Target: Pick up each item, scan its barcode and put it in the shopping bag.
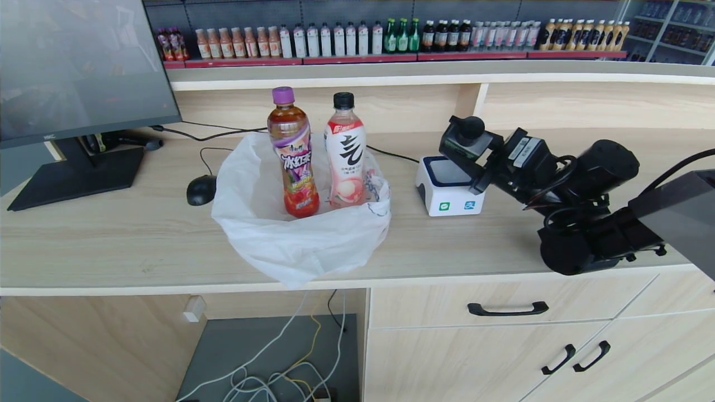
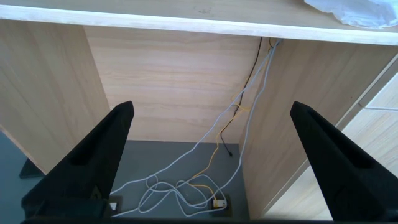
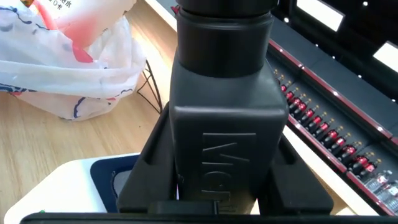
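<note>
Left wrist view: left end effector (image 2: 211,107) spread apart; right end effector (image 1: 468,144) (beside scanner (image 1: 447,196)) cannot be judged.

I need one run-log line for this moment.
right end effector: holds dark item over scanner | left end effector: open | bag: two bottles

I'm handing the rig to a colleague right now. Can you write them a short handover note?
Left gripper: open, empty, low in front of the counter.
Right gripper: shut on a black bottle, held over the scanner.
Shopping bag: on the counter, with the purple-capped bottle and the pink bottle upright inside.
Done: those two are bagged.
Left: scan the black bottle, if it has not yet read, then put it in the shopping bag.
</note>
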Tool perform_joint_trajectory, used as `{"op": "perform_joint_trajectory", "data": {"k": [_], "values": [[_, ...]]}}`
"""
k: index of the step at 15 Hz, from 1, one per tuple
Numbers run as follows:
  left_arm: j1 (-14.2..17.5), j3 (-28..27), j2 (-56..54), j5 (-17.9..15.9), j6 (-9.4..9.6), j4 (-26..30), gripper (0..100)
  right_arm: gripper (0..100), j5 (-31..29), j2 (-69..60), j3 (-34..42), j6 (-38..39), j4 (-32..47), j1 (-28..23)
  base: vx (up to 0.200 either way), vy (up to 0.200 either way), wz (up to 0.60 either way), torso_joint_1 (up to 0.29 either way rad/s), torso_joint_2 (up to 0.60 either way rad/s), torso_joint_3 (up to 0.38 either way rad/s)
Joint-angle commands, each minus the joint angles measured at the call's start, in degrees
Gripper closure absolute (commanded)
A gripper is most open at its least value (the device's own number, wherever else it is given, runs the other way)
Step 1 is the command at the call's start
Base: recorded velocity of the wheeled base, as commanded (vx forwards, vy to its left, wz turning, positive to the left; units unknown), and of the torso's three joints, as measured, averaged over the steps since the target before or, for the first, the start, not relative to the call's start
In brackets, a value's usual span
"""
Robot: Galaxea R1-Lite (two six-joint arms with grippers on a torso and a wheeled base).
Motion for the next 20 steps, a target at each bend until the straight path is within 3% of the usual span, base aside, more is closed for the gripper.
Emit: {"op": "perform_joint_trajectory", "data": {"k": [1,10,13,15,17,20], "values": [[0.01,0.00,-0.02,0.05,-0.02,0.00,0,100,-0.20,-1.65,0.18,0.52,-0.06,1.70,0.000,0.000,0.00,0.000,0.00,0.000],[0.01,0.00,-0.02,-0.04,-0.02,0.00,0,100,-13.38,-11.58,12.39,5.00,-0.06,16.55,0.000,0.000,0.00,0.000,0.00,0.000],[0.01,0.00,-0.02,0.05,-0.02,0.00,0,100,-21.20,-16.06,18.46,5.27,-0.06,23.50,0.000,0.000,0.00,0.000,0.00,0.000],[0.01,0.00,-0.02,-0.04,-0.02,0.00,0,100,-29.20,-19.93,23.73,6.15,-0.06,27.10,0.000,0.000,0.00,0.000,0.00,0.000],[0.01,0.00,-0.02,-0.04,0.16,0.00,0,100,-41.24,-23.27,28.13,9.57,-0.06,29.30,0.000,0.000,0.00,0.000,0.00,0.000],[0.01,0.00,-0.02,-0.04,0.07,0.00,0,100,-54.69,-25.11,29.18,16.60,-0.06,30.35,0.000,0.000,0.00,0.000,0.00,0.000]]}}
